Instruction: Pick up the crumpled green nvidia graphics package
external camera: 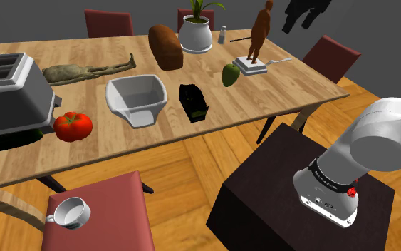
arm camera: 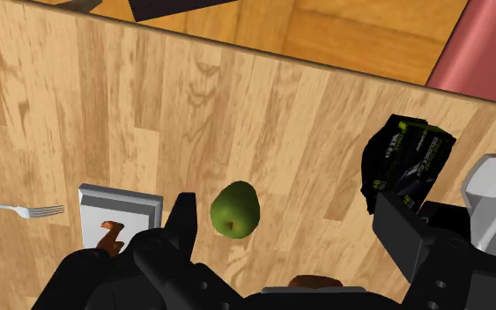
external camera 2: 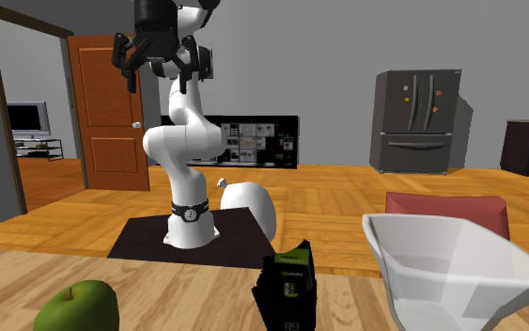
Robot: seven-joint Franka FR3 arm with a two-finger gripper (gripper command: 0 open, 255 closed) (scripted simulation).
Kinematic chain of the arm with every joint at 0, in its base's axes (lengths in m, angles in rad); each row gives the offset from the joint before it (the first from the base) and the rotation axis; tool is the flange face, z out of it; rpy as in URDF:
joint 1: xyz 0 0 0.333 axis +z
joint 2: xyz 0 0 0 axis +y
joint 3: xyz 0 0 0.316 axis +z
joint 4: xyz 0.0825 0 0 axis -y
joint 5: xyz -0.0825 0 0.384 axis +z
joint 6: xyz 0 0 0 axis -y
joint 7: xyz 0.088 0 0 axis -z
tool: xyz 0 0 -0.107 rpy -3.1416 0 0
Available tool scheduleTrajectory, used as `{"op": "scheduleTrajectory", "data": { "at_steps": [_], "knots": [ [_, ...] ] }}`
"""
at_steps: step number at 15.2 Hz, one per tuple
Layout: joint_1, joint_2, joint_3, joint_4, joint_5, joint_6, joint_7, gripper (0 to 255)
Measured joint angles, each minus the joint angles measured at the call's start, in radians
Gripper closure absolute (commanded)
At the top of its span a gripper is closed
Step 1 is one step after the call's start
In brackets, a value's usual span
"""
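Observation:
The crumpled package is black with green print and stands on the wooden table near its front edge, between a white bowl and a green fruit. In the second exterior view the package is in the foreground. My gripper hangs high above the table, open and holding nothing. In the wrist view the package lies far below, just off one finger, and the green fruit sits between the spread fingers of the gripper.
On the table also stand a toaster, a tomato, a brown loaf, a potted plant, a brown statuette on a white base, and a fork. Red chairs stand around it.

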Motion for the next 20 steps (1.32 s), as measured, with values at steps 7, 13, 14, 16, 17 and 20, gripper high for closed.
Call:
{"op": "scheduleTrajectory", "data": {
  "at_steps": [7, 13, 14, 16, 17, 20],
  "knots": [
    [0.019, 0.086, 0.064, -0.046, 0.048, 0.115, 0.097, 0],
    [0.038, 0.228, 0.131, -0.079, 0.094, 0.274, 0.2, 0],
    [0.041, 0.262, 0.143, -0.072, 0.1, 0.299, 0.218, 0],
    [0.048, 0.318, 0.168, -0.074, 0.112, 0.352, 0.256, 0],
    [0.049, 0.35, 0.178, -0.071, 0.116, 0.379, 0.272, 0],
    [0.056, 0.452, 0.213, -0.043, 0.125, 0.448, 0.328, 0]
  ]
}}
